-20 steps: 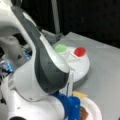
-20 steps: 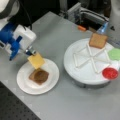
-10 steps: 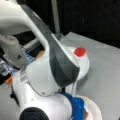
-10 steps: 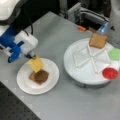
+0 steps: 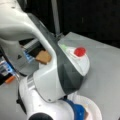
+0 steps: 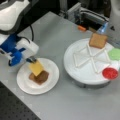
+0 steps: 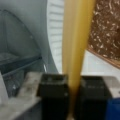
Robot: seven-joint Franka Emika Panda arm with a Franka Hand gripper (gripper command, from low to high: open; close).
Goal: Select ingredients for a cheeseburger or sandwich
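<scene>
Grey tabletop (image 6: 62, 32) fills the scene, with dark equipment along its far edge. In a front view the hand (image 6: 32, 60) sits at the left, just over a white paper plate (image 6: 25, 85), with its two dark fingers (image 7: 52, 92) pinched shut on a yellow cheese slice (image 6: 36, 68). The slice hangs tilted from one corner, its lower edge over a brown toast slice (image 6: 40, 77) that lies flat on the plate with a darker layer on top of it; I cannot tell whether the cheese touches it. In the wrist view the cheese (image 7: 76, 40) stands edge-on between the fingers, the speckled brown toast (image 7: 105, 30) lies to its right and the ribbed plate rim (image 7: 56, 32) to its left. On the right of the tabletop stands a round white tray (image 6: 75, 62) split into wedge compartments: a second toast slice (image 6: 98, 40) in a far one, green lettuce (image 6: 115, 53) at the right edge, and a red disc (image 6: 110, 73) in a near-right one. In a front view the arm covers most of the picture, yet the toast (image 5: 43, 57), a bit of lettuce (image 5: 63, 46) and the red disc (image 5: 79, 51) show on the tray (image 5: 83, 65), and the plate rim (image 5: 96, 110) peeks out at the bottom.
</scene>
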